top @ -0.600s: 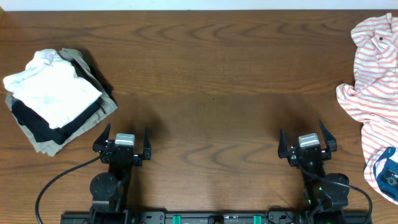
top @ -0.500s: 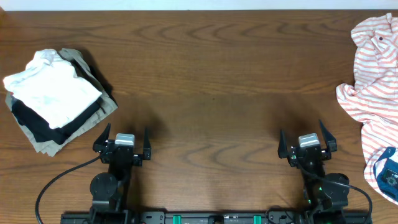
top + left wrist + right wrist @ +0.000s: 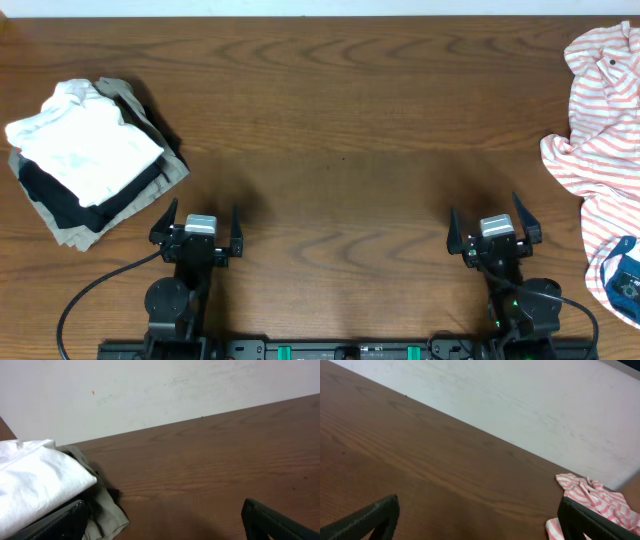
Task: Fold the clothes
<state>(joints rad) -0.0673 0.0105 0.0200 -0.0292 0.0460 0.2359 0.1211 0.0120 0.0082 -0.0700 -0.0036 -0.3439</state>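
Left gripper (image 3: 204, 207), right gripper (image 3: 486, 208) agape; striped shirt (image 3: 605, 120) crumpled

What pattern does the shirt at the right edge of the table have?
The shirt is white with thin orange-red stripes; the overhead view shows it best.

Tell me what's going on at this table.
Nothing is being handled right now. The left arm and right arm sit at the near edge of the table, jaws open and empty. The striped shirt lies crumpled and unfolded at the far right, untouched. A stack of folded garments sits on the left.
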